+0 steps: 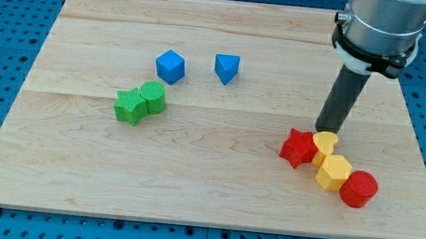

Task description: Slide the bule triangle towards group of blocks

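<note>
Sitting pointed-end down near the table's (pixel 191 180) top, the blue triangle (pixel 226 68) is waiting while my tip (pixel 325 131), holding nothing, is touching the yellow block (pixel 324 141).

Board: wooden board (pixel 214 190), pale.
Centre-left: blue cube (pixel 170 67), blue triangle (pixel 226 68), two touching green blocks (pixel 140 103).
Lower right: red star (pixel 299 147), two yellow blocks (pixel 330 158), red cylinder (pixel 358 188), clustered.
</note>
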{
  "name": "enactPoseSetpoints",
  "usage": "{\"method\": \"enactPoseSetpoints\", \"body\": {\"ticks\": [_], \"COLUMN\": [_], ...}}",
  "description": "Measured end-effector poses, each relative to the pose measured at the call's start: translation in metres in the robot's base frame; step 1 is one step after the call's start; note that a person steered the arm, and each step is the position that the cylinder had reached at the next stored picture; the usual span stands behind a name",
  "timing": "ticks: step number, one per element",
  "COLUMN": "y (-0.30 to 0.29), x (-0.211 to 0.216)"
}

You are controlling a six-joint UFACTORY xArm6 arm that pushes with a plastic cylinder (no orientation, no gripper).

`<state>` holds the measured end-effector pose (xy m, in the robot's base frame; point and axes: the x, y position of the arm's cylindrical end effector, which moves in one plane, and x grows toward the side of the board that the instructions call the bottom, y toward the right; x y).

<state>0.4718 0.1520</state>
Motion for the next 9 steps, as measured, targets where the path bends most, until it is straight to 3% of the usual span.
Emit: {"method": "enactPoseSetpoints", "body": {"ticks": [2, 3, 4, 5, 9], "y": [-0.092, -0.093, -0.146, -0.180, -0.117], "x": [-0.075, -0.130, -0.148, -0.134, -0.098]}}
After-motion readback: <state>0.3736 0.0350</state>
